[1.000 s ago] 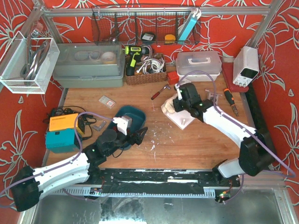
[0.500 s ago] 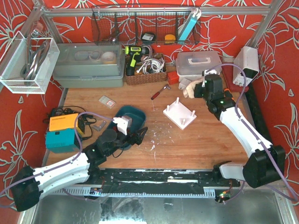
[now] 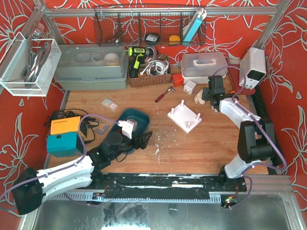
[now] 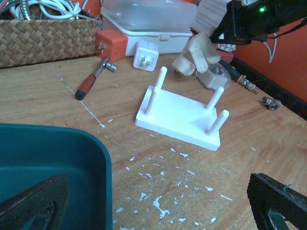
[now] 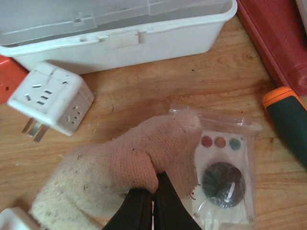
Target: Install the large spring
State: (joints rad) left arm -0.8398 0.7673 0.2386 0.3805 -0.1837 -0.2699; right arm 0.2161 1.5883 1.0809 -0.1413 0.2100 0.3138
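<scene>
Note the right hand (image 5: 153, 194) pinched shut on a knit glove (image 5: 120, 163) near the white box (image 5: 120, 28), at the far side of the surface (image 4: 259, 143). Note the left hand (image 3: 144, 139) spread wide and empty at the edge of the teal tray (image 4: 72, 143). Look in vain for the large spring: not identifiable in any view. Do not assume its place, heading or long axis. Treat as light, elastic, prone to rolling. Grip across the coils near one end, leaving the bore free. Align upright with the pegs of the white base (image 4: 177, 112).

Red floral walls (image 3: 293, 57), wooden tabletop (image 3: 206, 143), metal frame (image 3: 144, 10)
</scene>
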